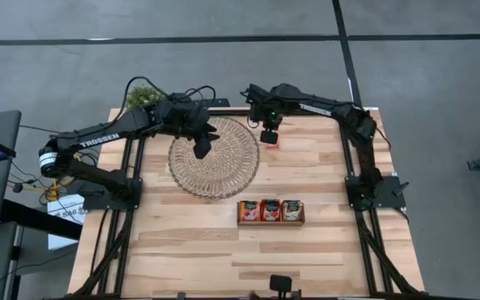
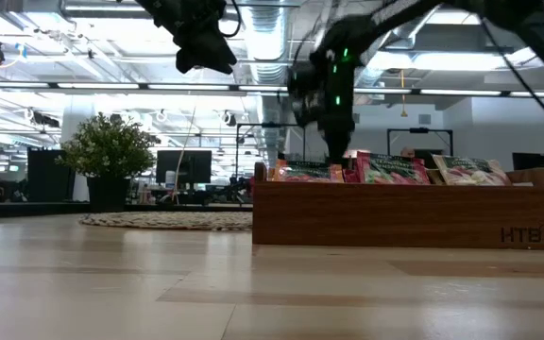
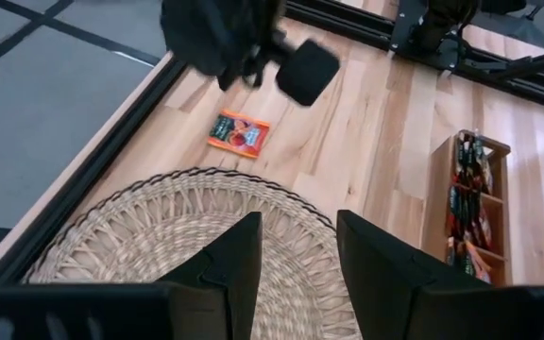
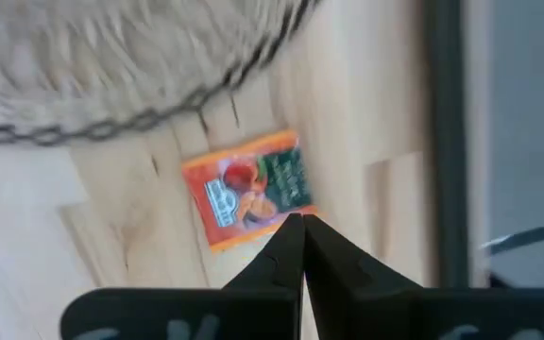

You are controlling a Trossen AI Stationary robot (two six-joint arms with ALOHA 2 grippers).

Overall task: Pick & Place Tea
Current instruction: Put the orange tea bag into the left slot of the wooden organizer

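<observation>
One red-orange tea sachet (image 3: 239,132) lies flat on the wooden table just beyond the round woven mat (image 1: 214,157), on its far right side. My right gripper (image 4: 302,222) is shut and points down above the sachet (image 4: 248,189). The left wrist view shows a gap between this gripper (image 3: 291,66) and the sachet. My left gripper (image 3: 297,222) hangs open over the mat with nothing between its fingers. More tea sachets stand in the brown three-part wooden tray (image 1: 271,222).
The tray (image 2: 404,217) stands near the table's middle, on the near side of the mat. A potted plant (image 1: 142,96) sits at the far left corner. Black frame rails (image 3: 111,151) run along the table's edges. Bare wood lies toward the near edge.
</observation>
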